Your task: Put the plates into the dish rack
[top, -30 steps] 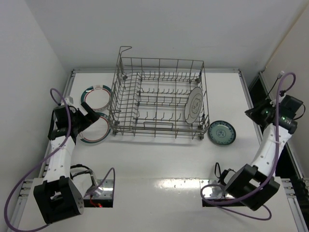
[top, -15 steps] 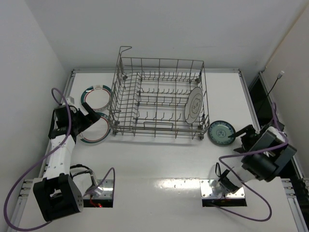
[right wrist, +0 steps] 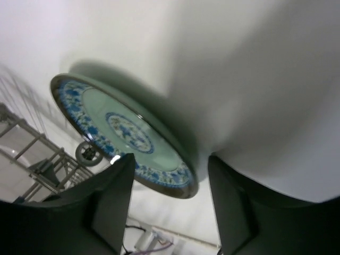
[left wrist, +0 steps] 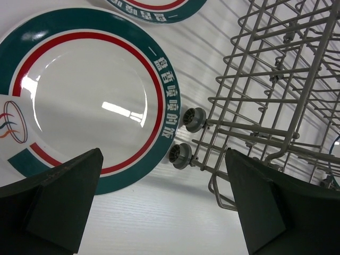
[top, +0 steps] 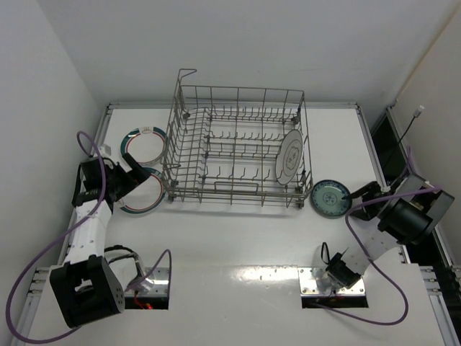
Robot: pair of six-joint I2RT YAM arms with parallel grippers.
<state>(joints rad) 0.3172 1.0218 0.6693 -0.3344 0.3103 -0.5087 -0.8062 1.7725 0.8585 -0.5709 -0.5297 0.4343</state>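
With the right claw (right wrist: 169, 162) released at the rim of the teal plate (right wrist: 122, 130), a shallow bite could flip or skid it; the left claw (left wrist: 163, 156) hangs released too.

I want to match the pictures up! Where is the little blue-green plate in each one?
Top external: the teal plate lies flat just right of the dish rack, near its front corner.
Left wrist: I cannot pick the teal plate out; the dish rack fills the right side.
Right wrist: the teal plate sits left of the middle, slanted in the picture, with a dish rack corner at lower left.
Shared landmark: the dish rack.
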